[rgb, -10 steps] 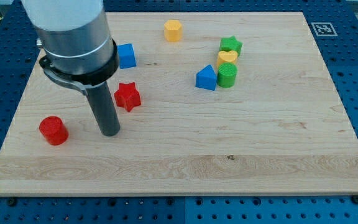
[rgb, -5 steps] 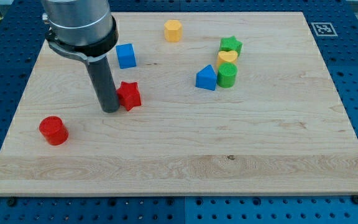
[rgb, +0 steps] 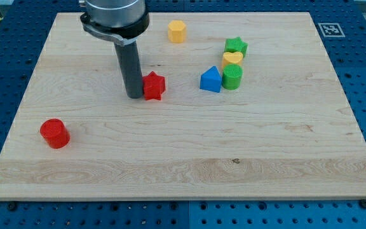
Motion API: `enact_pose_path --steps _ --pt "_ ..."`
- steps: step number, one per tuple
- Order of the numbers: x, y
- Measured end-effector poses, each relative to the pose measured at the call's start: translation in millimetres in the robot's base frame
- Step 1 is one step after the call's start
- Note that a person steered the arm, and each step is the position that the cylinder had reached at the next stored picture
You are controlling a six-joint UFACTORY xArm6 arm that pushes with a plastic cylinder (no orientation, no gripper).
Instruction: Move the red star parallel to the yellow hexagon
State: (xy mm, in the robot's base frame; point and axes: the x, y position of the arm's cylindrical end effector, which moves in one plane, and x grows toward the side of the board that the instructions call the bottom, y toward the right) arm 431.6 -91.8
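The red star lies on the wooden board, left of centre. My tip touches the star's left side. The yellow hexagon stands near the view's top, up and to the right of the star. The rod and the arm above it hide the blue cube that stood behind them.
A red cylinder sits at the lower left. A blue triangle, a green cylinder, a yellow heart and a green star cluster right of the red star. A marker tag is at the top right corner.
My tip moved up and to the right, met the red star's left side and pushed it to the right and slightly up. The blue cube is now hidden behind the rod.
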Motion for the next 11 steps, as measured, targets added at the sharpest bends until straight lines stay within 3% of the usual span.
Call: enact_pose_path --steps 11 --pt "13 84"
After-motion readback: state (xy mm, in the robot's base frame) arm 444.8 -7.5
